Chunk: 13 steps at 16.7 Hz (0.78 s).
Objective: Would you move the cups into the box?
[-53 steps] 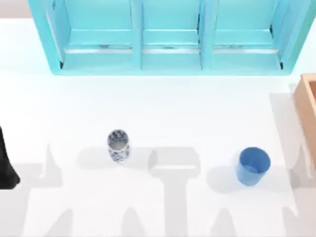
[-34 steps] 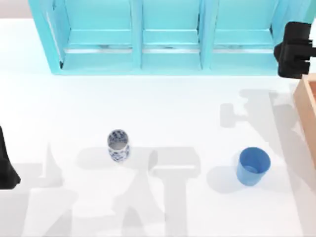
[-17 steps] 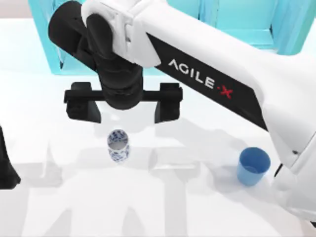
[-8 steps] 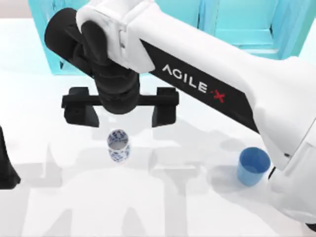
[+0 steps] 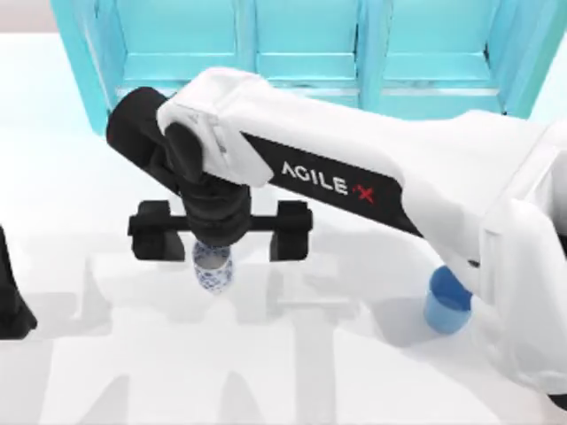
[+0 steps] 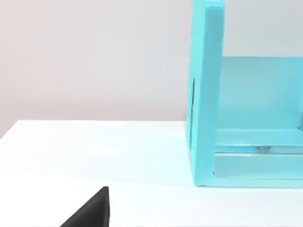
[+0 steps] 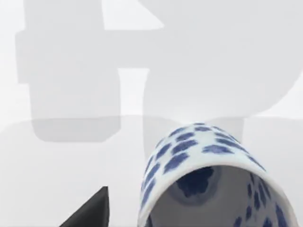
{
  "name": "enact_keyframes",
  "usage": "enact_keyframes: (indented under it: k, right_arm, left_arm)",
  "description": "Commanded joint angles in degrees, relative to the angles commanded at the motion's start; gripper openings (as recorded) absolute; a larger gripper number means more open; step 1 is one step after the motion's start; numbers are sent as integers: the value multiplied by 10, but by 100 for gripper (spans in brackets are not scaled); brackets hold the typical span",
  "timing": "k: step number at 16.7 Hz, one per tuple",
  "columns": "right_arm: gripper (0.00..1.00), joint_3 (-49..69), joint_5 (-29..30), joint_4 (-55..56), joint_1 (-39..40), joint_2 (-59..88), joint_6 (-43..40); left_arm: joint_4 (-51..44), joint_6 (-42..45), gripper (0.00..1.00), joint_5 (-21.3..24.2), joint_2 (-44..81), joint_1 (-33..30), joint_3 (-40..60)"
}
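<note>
White table point(image 5: 71, 177); speckled cup point(image 5: 212, 271) upright, mouth up.

Bright, even overhead lighting. Soft grey blocky shadows cast across the white bench point(image 5: 71, 177), darkest near the middle. No glare. Slightly soft rendering throughout, no edge distortion.

The right arm point(image 5: 372, 190) is covering the top of the speckled cup point(image 5: 213, 274) and part of the blue cup point(image 5: 443, 305). The picture edge is cutting off the left arm point(image 5: 11, 297) at the table's left side. The shelf unit point(image 5: 301, 53) is running off the top.
</note>
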Motion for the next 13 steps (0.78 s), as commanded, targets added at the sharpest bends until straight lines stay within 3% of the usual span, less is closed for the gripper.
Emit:
enact_keyframes:
  k: [6, 13]
  right_arm:
    - [100, -19, 0, 20, -1, 3, -1]
    - [47, -19, 0, 20, -1, 3, -1]
  left_arm:
    - [0, 0, 100, 0, 0, 0, 0]
    - [0, 0, 100, 0, 0, 0, 0]
